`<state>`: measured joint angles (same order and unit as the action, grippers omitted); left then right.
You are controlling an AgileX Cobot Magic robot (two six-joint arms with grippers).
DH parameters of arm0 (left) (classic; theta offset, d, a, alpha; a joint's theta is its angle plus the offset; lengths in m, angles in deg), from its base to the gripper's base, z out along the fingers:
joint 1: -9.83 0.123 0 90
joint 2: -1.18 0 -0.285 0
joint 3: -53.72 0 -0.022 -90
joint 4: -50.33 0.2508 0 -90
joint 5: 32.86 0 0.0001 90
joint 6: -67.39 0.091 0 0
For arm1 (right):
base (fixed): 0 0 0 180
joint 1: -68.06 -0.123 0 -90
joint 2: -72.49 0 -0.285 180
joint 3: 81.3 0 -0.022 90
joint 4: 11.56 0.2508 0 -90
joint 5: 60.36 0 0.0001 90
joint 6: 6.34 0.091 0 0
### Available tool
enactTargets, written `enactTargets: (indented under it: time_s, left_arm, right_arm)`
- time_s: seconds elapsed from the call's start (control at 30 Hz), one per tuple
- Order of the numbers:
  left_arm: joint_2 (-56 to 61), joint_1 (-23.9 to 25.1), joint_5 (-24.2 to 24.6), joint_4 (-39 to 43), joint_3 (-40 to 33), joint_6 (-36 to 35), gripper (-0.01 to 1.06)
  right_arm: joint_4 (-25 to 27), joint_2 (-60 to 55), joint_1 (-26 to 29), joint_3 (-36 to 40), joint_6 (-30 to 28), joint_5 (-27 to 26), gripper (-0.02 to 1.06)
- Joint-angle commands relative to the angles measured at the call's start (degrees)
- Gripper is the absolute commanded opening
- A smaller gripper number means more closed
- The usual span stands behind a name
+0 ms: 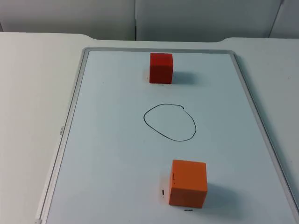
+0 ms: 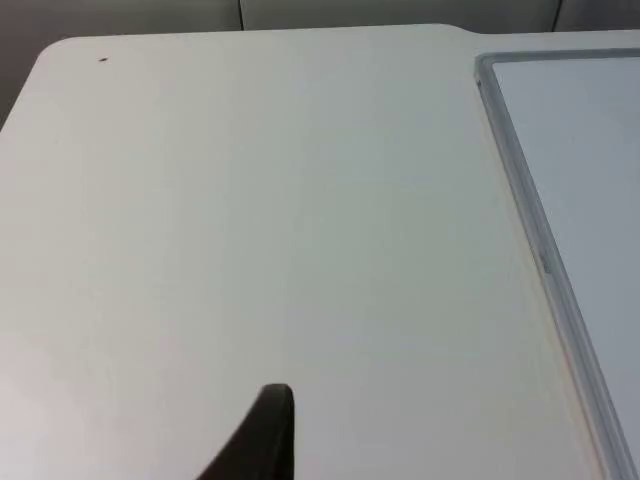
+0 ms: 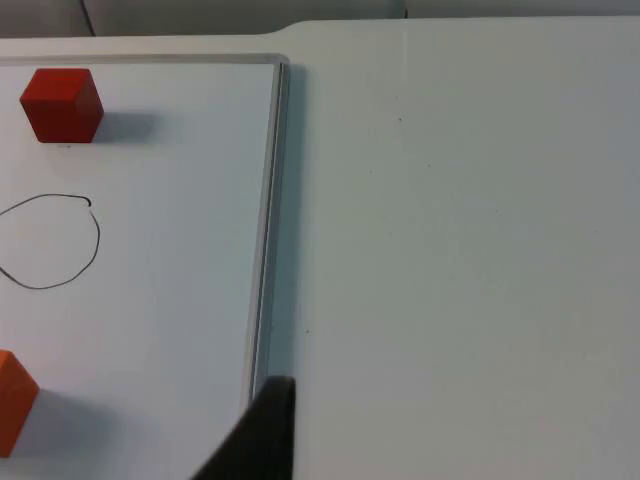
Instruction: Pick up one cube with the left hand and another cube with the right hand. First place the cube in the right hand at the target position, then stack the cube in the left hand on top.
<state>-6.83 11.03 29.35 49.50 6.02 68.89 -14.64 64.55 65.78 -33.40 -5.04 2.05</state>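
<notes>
1. The red cube [image 1: 161, 68] and the orange cube [image 1: 187, 183] sit on the whiteboard [image 1: 112, 154], well apart, with the drawn circle [image 1: 169, 122] between them. Neither is held.
2. Both look rigid, light and flat-faced, so I judge a grasp across two opposite side faces best.
3. The left gripper [image 2: 262, 440] waits over bare table [image 2: 250, 220], beside the board's frame and far from both cubes; whether its jaws are wide or narrow, I cannot tell.
4. The right gripper [image 3: 262, 435] hangs just outside the frame, the orange cube nearest; its jaw state is also unclear.
5. Only the raised frame lies between jaws and cubes.
</notes>
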Motion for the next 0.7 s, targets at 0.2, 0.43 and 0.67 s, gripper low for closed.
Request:
enactTargets:
  time_s: [0.2,0.43,0.67]
  left_arm:
    - [0.2,0.1,-1.0,-0.6,5.7,-0.2,1.05]
    - [-4.6,0.1,-4.0,-0.7,12.3,-0.2,1.05]
    - [-13.5,0.1,-8.4,-0.9,19.7,-0.2,1.05]
  right_arm:
    - [0.1,0.2,0.4,0.3,0.1,-0.6,1.05]
    - [0.1,0.2,0.4,0.3,0.1,-0.6,1.05]
    - [0.1,0.2,0.4,0.3,0.1,-0.6,1.05]
